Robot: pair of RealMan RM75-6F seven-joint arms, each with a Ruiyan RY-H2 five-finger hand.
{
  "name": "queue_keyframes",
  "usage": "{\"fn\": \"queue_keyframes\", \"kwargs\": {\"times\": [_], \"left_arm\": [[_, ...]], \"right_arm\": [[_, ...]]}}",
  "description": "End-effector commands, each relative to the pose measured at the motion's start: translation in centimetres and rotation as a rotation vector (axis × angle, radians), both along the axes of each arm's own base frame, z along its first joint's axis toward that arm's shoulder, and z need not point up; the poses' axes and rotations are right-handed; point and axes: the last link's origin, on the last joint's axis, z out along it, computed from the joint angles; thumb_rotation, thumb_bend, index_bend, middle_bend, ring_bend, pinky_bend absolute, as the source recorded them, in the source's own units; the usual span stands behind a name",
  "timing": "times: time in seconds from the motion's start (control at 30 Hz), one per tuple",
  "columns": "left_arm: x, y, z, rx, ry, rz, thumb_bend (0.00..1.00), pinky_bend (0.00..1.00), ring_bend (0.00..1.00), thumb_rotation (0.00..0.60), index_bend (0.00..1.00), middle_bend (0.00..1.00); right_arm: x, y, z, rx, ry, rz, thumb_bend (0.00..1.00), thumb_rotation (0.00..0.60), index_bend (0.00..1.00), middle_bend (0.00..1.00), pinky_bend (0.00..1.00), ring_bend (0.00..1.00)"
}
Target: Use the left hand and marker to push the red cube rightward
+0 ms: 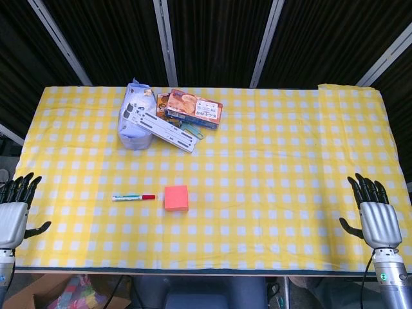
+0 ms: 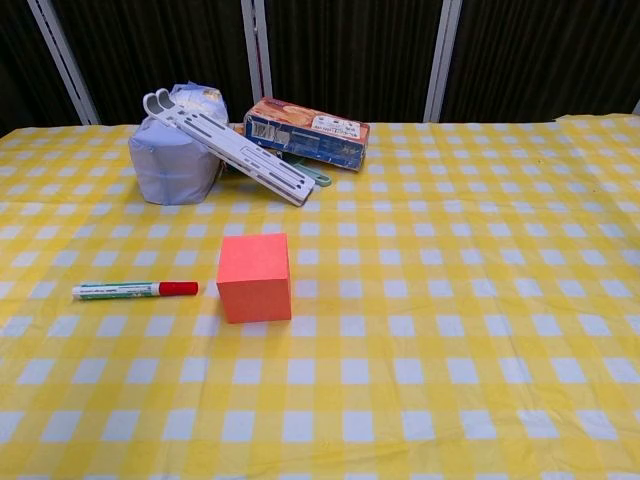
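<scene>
At the table's near edge, only the head view caught the two hands: the left hand (image 1: 14, 212) hung at about 8 o'clock of the frame, fingers spread and holding nothing, and the right hand (image 1: 375, 215) sat at about 4 o'clock, likewise spread and empty. The chest view showed neither hand.

Going left to right over the yellow checked tablecloth (image 1: 290, 161), the marker (image 1: 133, 197) lay flat with its red cap toward the red cube (image 1: 176, 197), which stood just beside the cap at the marker's 3 o'clock, a small gap between them. The chest view showed that gap more plainly, marker (image 2: 135, 290) and cube (image 2: 255, 277) apart.

Toward 12 o'clock from the cube, well apart from it, sat a pale blue pack (image 1: 134, 119) with a white slotted strip (image 1: 161, 125) leaning across it, and an orange printed box (image 1: 193, 107) behind. The chest view showed the strip (image 2: 235, 150) tilted up over the pack.
</scene>
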Motion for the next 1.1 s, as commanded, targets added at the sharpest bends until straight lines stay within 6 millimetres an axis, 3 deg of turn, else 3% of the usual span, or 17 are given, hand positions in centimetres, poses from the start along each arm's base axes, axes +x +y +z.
{"fn": "queue_keyframes", "kwargs": {"times": [0.03,0.4,0.5,0.63,0.83,1.1], "left_arm": [[0.0,0.0,0.0,0.001,0.0,-0.001,0.16,0.0,0.0,0.6,0.0,0.0],[0.2,0.4,-0.6,-0.025,-0.001,0.013,0.16,0.0,0.0,0.6,0.05,0.0],[0.5,1.3,-1.0,-0.045,-0.006,0.018,0.16,0.01,0.0,0.6,0.12,0.0],[1.8,3.0,-2.2,-0.082,-0.038,0.025,0.16,0.03,0.0,0.6,0.28,0.05],[4.0,6.1,-5.0,-0.128,-0.032,0.02,0.24,0.03,0.0,0.6,0.38,0.08],[7.3,9.3,-10.1,-0.196,-0.017,0.042,0.31,0.03,0.0,0.6,0.41,0.08]], "right_arm": [[0.0,0.0,0.0,-0.001,-0.001,-0.002,0.3,0.6,0.0,0.0,0.0,0.0],[0.0,0.1,0.0,-0.003,-0.001,-0.002,0.3,0.6,0.0,0.0,0.0,0.0],[0.0,0.0,0.0,-0.002,0.004,-0.002,0.3,0.6,0.0,0.0,0.0,0.0],[0.0,0.0,0.0,-0.003,0.003,-0.003,0.3,0.6,0.0,0.0,0.0,0.0],[0.0,0.1,0.0,0.001,0.0,-0.003,0.3,0.6,0.0,0.0,0.0,0.0],[-0.1,0.1,0.1,0.001,-0.009,-0.004,0.3,0.6,0.0,0.0,0.0,0.0]]}}
